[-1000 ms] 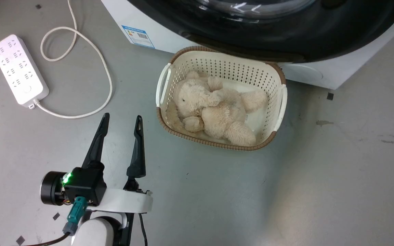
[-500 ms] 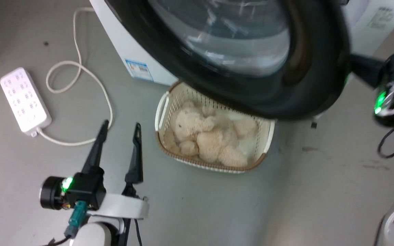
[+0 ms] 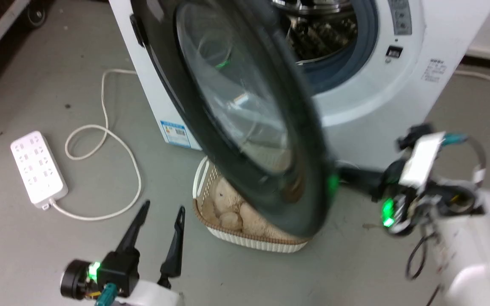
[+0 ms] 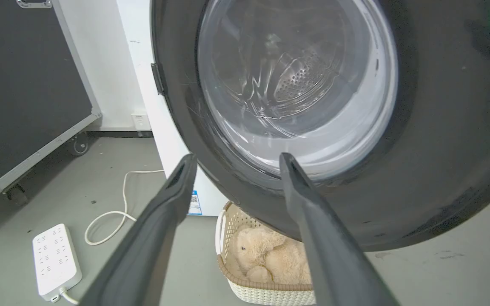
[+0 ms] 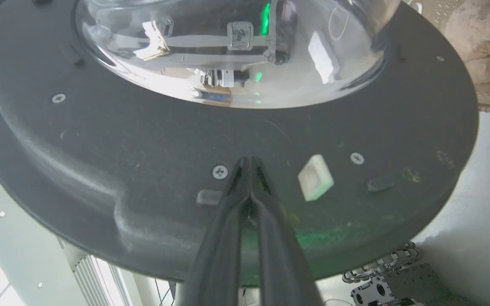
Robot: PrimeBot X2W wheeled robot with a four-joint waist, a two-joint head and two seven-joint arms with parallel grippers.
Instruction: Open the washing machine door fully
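At the far left a white multi-socket power strip point(image 3: 38, 170) lies on the grey floor point(image 3: 58, 255) with its white cable point(image 3: 113, 140) looped toward the machine. Next comes the left gripper point(image 3: 163, 206), well above the floor, its jaws spread wide and holding nothing. In the left wrist view they point at the outer face of the door.

The large round glossy black washing machine door with its bulging clear glass window point(image 3: 236, 119) is hinged on the left side of the big white front-loading washing machine point(image 3: 398, 85). It stands swung well out from the front, over a cream perforated laundry basket point(image 3: 249, 244) holding a beige plush bear point(image 3: 228, 208). The steel drum mouth with its grey gasket point(image 3: 355, 63) is exposed.

On the right, the right gripper point(image 5: 248, 160) has its jaws closed together on nothing. Its tips appear to press the door's black inner face just below the glass bowl, beside a screw.

The step in hand looks like the opening swing itself, about halfway done. The next move calls for a push leftward around the hinge, with the tips on the flat rim rather than the glass, and for the left gripper staying out of the door's path.
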